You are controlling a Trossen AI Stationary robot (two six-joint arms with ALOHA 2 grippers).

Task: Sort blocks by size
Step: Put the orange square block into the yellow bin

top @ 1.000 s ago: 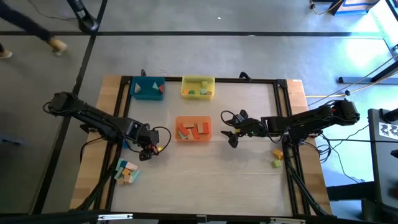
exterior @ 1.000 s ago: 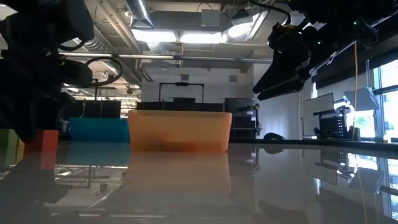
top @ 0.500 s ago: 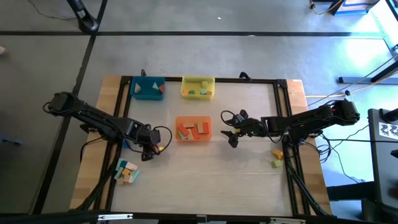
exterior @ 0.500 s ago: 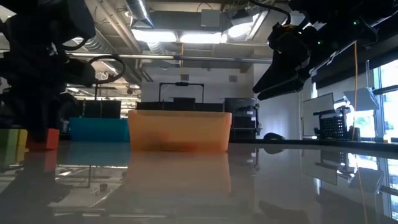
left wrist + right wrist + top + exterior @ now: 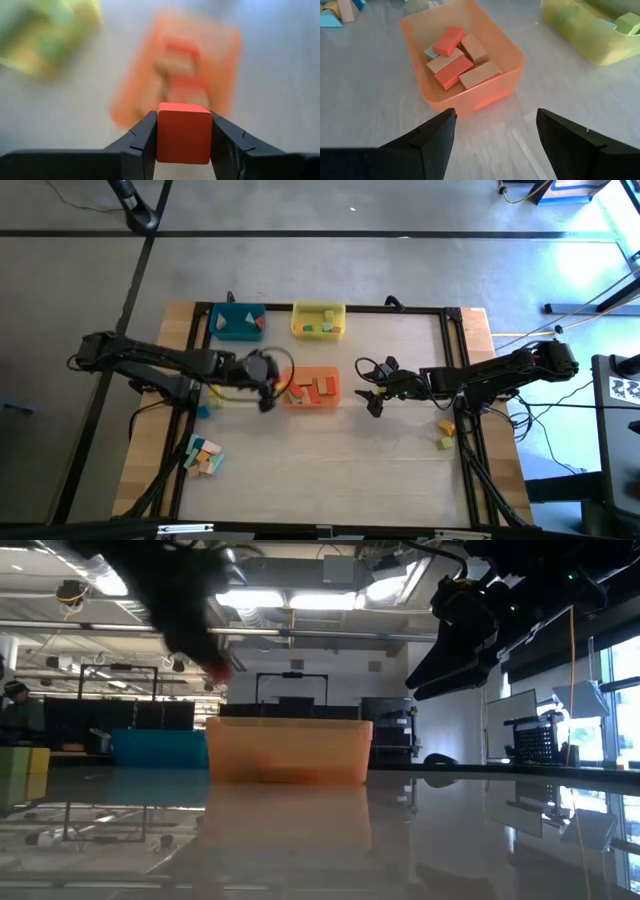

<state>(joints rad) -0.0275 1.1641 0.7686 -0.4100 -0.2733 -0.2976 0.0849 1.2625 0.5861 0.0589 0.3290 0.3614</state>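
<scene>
My left gripper [image 5: 268,400] is shut on a red cube-like block [image 5: 184,132] and hangs in the air just left of the orange tray [image 5: 311,387]. The block also shows in the low view [image 5: 218,670], high above the table. The orange tray holds several red and natural-wood blocks [image 5: 457,57] lying on its floor. My right gripper [image 5: 372,402] is open and empty, off the table, to the right of the orange tray. Loose blocks lie on the table at near left [image 5: 203,457] and at the right edge [image 5: 445,435]. My left gripper pinches the red block by two opposite sides [image 5: 162,135] between its two fingers [image 5: 145,137]. The block's front face shows between the fingertips. The fingers come from above, slanting down. The block is lifted clear of the table.
A teal tray [image 5: 237,322] and a yellow tray [image 5: 318,320], each with a few blocks, stand at the table's far edge. Green and yellow blocks [image 5: 20,775] show at the low view's left. Open table lies in front of the orange tray.
My left gripper has risen and gone toward the table's right and far side, up to the orange tray. The red block, which stood on the table, is now lifted clear and carried along. My right gripper has kept still.
</scene>
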